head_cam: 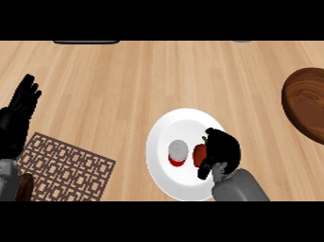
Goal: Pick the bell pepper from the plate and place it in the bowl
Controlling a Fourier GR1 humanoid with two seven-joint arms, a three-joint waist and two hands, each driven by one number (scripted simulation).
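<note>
Wooden counter (157,75): right hand (220,150) curls on bell pepper (200,152) over plate (174,189); bowl (314,106) lies upper right. Left hand (14,118) rests open.

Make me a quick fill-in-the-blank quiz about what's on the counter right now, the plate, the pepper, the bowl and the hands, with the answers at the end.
1. The right hand curls over the red bell pepper, which lies on the white ____.
2. The wooden bowl sits toward the view's ____ edge, apart from the plate.
3. The left hand rests open, fingers up, near the ____ edge.
4. Beside that hand lies a patterned brown ____.

Answers: plate; right; left; mat
</note>
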